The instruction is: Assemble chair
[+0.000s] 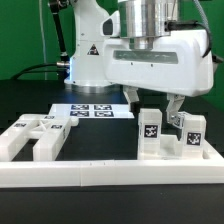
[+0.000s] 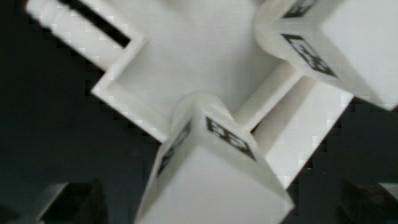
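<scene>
One claw (image 1: pixel 154 108), fingers spread, hangs over two upright tagged chair pieces (image 1: pixel 150 133) (image 1: pixel 191 137).

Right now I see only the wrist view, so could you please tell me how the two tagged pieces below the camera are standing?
Observer: Both stand upright: piece one toward the exterior view's right, piece two beside it.
Operator: Thank you. Does anything lie farther off?
Observer: Yes, a slotted part lies at the exterior view's far left, with bare table between it and them.
Operator: And behind them?
Observer: The marker board lies flat there, in front of the arm's base.
</scene>
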### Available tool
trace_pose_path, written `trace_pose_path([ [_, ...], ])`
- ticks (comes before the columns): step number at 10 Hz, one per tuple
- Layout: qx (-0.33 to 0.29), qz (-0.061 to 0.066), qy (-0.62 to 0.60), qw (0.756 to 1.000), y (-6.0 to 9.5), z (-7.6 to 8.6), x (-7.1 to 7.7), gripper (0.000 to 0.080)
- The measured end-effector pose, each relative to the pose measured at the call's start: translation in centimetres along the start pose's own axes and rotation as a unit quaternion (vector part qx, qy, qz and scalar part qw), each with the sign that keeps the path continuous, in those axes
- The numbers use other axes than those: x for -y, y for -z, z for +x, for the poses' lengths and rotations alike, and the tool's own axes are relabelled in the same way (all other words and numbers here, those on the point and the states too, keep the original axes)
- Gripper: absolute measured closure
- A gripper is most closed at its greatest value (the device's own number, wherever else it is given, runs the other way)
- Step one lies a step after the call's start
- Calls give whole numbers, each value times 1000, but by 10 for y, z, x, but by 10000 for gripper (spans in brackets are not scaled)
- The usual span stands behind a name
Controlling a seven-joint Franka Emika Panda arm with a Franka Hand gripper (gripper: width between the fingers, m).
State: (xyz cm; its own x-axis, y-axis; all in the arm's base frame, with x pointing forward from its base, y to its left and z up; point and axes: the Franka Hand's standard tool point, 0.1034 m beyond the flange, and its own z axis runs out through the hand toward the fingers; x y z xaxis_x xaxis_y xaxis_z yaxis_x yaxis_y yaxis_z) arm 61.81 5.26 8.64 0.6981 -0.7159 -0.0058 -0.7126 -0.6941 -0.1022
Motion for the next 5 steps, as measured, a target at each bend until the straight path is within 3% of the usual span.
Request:
trace_pose_path([
  [5, -4, -5, 200, 980, -2, 1, -2, 150],
])
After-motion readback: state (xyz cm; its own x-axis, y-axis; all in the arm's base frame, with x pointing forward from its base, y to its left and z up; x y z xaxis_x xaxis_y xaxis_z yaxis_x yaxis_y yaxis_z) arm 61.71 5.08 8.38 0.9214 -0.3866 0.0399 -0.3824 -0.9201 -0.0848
